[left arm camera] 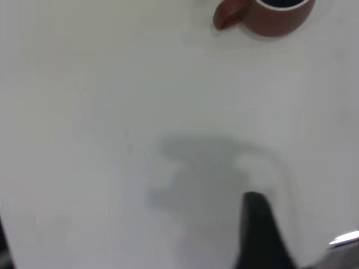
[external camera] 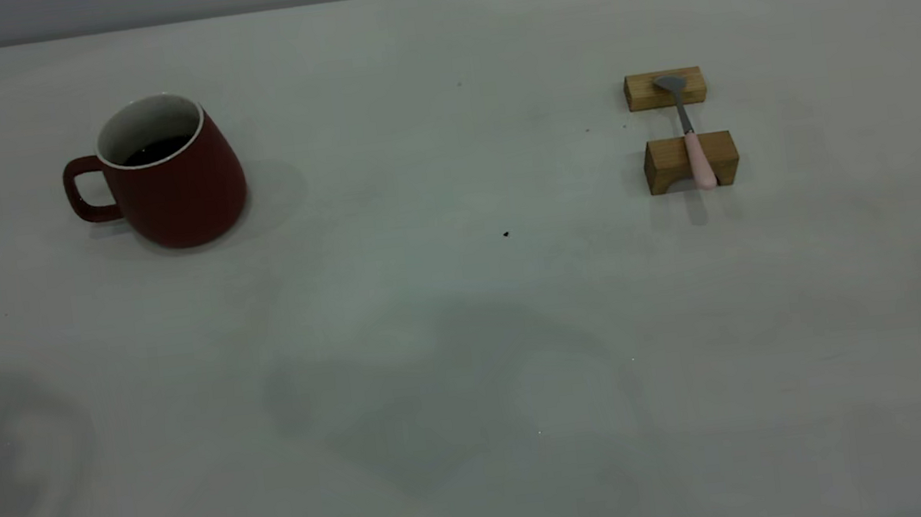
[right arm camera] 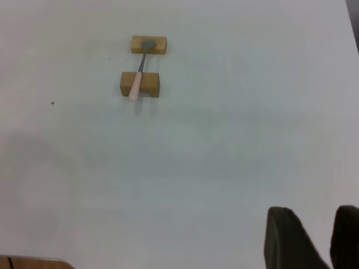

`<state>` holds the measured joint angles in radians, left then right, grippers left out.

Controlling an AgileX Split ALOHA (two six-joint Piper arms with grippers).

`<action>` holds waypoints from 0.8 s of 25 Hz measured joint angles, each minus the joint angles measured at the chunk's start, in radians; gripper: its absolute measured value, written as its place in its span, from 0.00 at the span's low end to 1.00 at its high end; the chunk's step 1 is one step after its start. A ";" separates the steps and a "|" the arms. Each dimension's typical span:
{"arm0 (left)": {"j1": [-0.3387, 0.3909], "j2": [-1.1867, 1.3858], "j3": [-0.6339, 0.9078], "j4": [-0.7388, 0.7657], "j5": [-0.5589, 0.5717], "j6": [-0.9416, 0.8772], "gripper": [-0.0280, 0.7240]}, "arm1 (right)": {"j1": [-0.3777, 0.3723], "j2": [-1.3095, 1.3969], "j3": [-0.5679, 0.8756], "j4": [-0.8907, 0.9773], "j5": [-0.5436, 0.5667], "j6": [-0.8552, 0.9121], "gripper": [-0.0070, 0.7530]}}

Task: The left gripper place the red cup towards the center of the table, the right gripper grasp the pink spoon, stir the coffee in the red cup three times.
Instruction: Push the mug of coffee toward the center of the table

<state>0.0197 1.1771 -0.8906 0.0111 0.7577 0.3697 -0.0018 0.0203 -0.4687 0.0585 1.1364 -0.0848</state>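
Observation:
The red cup [external camera: 165, 175] stands upright at the table's [external camera: 469, 335] far left, with its handle turned to the left edge and dark coffee [external camera: 153, 150] inside. The pink spoon [external camera: 691, 137] lies across two wooden blocks at the far right, bowl on the far block and pink handle on the near one. Neither gripper shows in the exterior view. In the left wrist view, my left gripper [left arm camera: 300, 235] hangs open above bare table, well short of the red cup [left arm camera: 269, 17]. My right gripper [right arm camera: 314, 224] is open over bare table, far from the pink spoon [right arm camera: 137, 78].
Two tan wooden blocks [external camera: 665, 88] [external camera: 666, 164] hold the spoon off the surface. A tiny dark speck [external camera: 506, 234] lies near the table's middle. Soft arm shadows fall on the near part of the table. The table's far edge meets a grey wall.

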 joint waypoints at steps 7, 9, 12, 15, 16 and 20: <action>0.000 0.330 -0.141 0.001 -0.063 0.285 0.93 | 0.000 0.000 0.000 0.000 0.000 0.000 0.32; -0.004 0.420 -0.199 0.001 -0.064 0.334 0.92 | 0.000 0.000 0.000 0.000 -0.001 0.000 0.32; -0.014 0.541 -0.275 0.005 -0.063 0.394 0.91 | 0.000 0.000 0.000 0.000 -0.001 0.000 0.32; -0.020 0.654 -0.337 0.021 -0.056 0.443 0.90 | 0.000 0.000 0.000 0.000 -0.001 0.000 0.32; -0.020 0.692 -0.356 0.021 -0.053 0.462 0.90 | 0.000 0.000 0.000 0.000 -0.001 0.000 0.32; -0.021 0.814 -0.418 0.024 -0.050 0.544 0.90 | 0.000 0.000 0.000 0.000 -0.001 0.000 0.32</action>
<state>-0.0013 1.9908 -1.3086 0.0348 0.7074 0.9139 -0.0018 0.0203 -0.4687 0.0585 1.1355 -0.0848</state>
